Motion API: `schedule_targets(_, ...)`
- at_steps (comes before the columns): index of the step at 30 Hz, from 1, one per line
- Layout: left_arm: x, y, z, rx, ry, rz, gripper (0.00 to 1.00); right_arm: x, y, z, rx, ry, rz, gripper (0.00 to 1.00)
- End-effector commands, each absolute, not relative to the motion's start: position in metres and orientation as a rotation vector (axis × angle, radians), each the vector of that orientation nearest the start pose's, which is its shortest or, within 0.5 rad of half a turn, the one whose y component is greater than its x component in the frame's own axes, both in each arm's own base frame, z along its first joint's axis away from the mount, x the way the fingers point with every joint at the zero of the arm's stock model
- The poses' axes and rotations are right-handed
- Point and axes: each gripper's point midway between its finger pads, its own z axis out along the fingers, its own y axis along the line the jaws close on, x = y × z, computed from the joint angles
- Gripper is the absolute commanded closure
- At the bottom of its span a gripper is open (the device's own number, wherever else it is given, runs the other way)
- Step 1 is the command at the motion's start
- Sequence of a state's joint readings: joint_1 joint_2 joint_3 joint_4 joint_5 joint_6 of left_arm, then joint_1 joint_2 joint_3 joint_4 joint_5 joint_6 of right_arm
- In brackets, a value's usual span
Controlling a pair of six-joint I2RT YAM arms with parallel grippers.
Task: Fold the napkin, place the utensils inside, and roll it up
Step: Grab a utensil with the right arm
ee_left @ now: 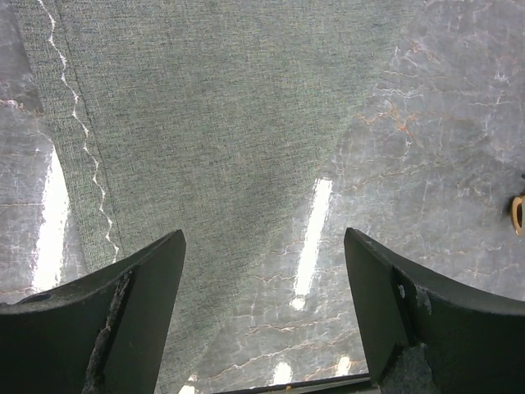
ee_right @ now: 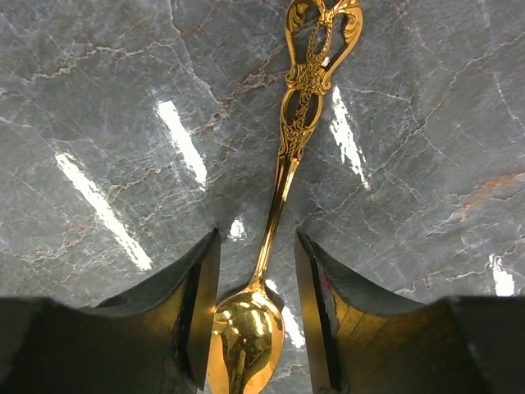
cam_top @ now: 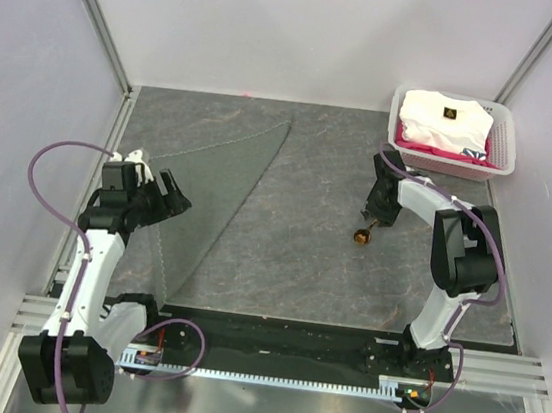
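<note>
Right gripper (ee_right: pixel 256 271), jaws narrow, is straddling the gold spoon (ee_right: pixel 284 174), handle running toward 12 o'clock; left gripper (ee_left: pixel 262 246) is hovering wide-open over the napkin (ee_left: pixel 205 123).

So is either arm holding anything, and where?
Nothing yet: the right end effector straddles the gold spoon where handle meets bowl, unclamped; the left end effector is open.

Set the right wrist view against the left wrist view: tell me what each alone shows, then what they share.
Right wrist only: the spoon's ornate handle and bowl, between the right hand's parted fingers. Left wrist only: the napkin with its stitched hem, under the open left hand. Shared: the marbled tabletop; seemingly the spoon too, just a gold sliver at the left view's edge.
</note>
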State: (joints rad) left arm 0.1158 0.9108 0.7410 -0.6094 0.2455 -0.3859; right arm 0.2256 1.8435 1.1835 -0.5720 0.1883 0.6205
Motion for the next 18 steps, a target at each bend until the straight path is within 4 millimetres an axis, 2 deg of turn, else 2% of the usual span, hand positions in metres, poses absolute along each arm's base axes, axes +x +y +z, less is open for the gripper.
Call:
schedule_targets(1, 0.258, -0.033, 0.153, -0.477, 2.303, -0.459, 0.14, 0.371, 0.073, 0.007, 0.587, 2.681, -0.056, 0.52)
schedule_targets(4, 0.260, -0.034, 0.158, -0.473, 2.307, -0.468, 0.14, 0.369, 0.074, -0.001, 0.590, 2.694, -0.050, 0.58)
schedule_targets(7, 0.264, -0.036, 0.174, -0.463, 2.279, -0.482, 0.15, 0.365, 0.077, -0.011, 0.589, 2.717, -0.034, 0.75)
schedule_targets(9, 0.264, -0.037, 0.178, -0.464, 2.280, -0.493, 0.15, 0.364, 0.081, -0.017, 0.582, 2.734, -0.013, 0.84)
schedule_targets(11, 0.264, -0.038, 0.180, -0.476, 2.274, -0.499, 0.15, 0.363, 0.086, -0.019, 0.576, 2.747, 0.024, 0.99)
schedule_targets(15, 0.264, -0.039, 0.179, -0.495, 2.276, -0.517, 0.15, 0.366, 0.096, -0.012, 0.542, 2.743, 0.078, 1.00)
schedule_targets(18, 0.266, -0.040, 0.178, -0.495, 2.283, -0.521, 0.15, 0.364, 0.113, -0.001, 0.504, 2.734, 0.140, 1.00)
